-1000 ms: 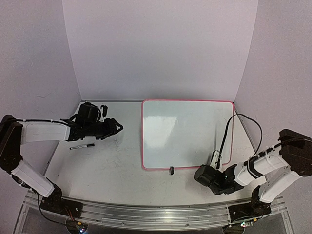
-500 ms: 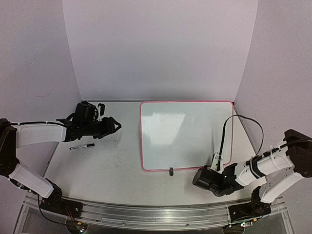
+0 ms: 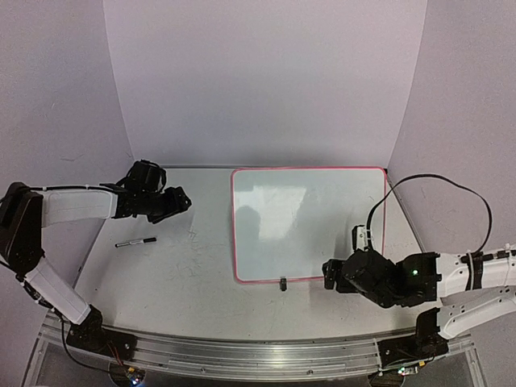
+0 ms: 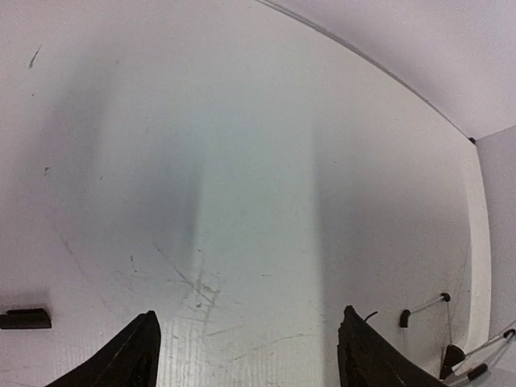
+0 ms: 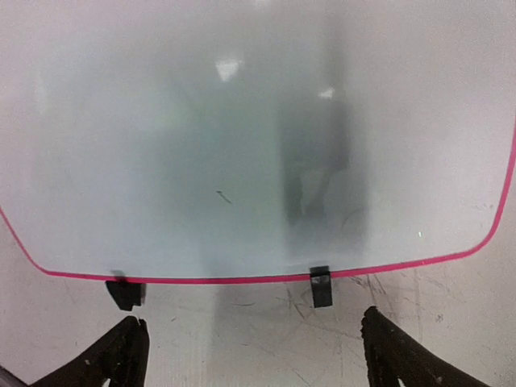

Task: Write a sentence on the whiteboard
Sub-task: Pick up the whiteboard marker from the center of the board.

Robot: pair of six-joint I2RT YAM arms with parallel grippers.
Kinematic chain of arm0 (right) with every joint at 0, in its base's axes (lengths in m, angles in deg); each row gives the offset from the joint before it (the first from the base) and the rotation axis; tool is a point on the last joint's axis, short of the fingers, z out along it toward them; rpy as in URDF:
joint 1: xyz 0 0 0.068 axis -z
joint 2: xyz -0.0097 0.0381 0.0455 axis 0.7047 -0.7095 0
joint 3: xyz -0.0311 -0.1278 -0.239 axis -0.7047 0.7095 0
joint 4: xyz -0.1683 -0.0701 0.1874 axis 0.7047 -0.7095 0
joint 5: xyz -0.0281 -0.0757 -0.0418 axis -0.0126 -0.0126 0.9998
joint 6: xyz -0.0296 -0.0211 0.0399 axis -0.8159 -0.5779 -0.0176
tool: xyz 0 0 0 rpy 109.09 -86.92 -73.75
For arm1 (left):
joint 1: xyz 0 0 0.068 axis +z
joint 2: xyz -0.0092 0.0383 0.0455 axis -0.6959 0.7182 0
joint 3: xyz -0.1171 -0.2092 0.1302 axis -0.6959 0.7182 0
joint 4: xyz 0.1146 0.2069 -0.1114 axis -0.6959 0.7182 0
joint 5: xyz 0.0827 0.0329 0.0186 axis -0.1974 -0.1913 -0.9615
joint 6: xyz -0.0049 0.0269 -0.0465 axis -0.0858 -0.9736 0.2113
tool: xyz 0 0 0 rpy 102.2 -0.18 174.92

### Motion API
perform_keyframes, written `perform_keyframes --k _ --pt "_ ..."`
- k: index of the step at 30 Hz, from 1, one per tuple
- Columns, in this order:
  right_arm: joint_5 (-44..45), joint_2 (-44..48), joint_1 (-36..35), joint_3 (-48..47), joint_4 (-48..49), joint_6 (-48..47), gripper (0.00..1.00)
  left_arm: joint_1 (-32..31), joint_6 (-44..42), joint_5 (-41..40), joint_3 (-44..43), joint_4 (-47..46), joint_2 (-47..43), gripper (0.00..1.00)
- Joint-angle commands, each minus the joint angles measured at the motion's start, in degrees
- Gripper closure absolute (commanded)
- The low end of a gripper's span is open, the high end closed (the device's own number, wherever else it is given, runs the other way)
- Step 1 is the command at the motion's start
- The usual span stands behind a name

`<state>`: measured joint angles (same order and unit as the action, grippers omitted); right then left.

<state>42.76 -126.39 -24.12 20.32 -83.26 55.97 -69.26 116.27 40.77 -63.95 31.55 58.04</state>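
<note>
Two arms, one board, one pen, entered by size. Counter [image 3: 185, 266]: grey-white, scuffed and scribbled, bearing all items below. Whiteboard [image 3: 306, 222]: flat on the counter's right half, pink-red rim, far edge near the back wall, face blank but for one tiny dark tick seen in the right wrist view. Left arm: stretched from its base at the near left, elbow out at the left edge, forearm running rightward, low over the counter's far left part. Right arm: folded low from the near right, wrist turned toward the board's near edge. Left end effector [image 3: 181, 200]: fingers spread, nothing between them, over bare counter, well apart from the board. Right end effector [image 3: 329, 274]: fingers spread wide, nothing between them, just short of the board's near rim, toward its right corner. Marker pen [image 3: 135, 242]: thin, dark, lying flat on the counter's left side, nearer the bases than the left end effector, untouched. Clips [image 5: 321, 286]: two, small, black, on the board's near rim. Step in hand, by judgement: fetching the pen, no writing begun. To do well: lower the left end effector over the pen's middle, fingers set across its length, close squarely, lift level; keep the right end effector off the board's face, at most against the rim for steadying.
</note>
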Motion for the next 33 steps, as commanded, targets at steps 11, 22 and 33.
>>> perform_keyframes --k 11,22,33 --pt "0.2 11.9 0.2 -7.6 1.7 -14.8 0.02 7.2 12.5 -1.7 -6.0 25.3 0.1 0.19" --pt "-2.1 4.3 0.2 -8.2 1.0 -14.3 0.02 14.3 17.5 -13.2 -8.1 34.2 -3.7 0.16" --pt "-11.2 4.2 0.2 -16.0 -4.4 -11.7 0.02 16.3 40.4 -16.9 -8.8 38.0 -8.9 0.13"
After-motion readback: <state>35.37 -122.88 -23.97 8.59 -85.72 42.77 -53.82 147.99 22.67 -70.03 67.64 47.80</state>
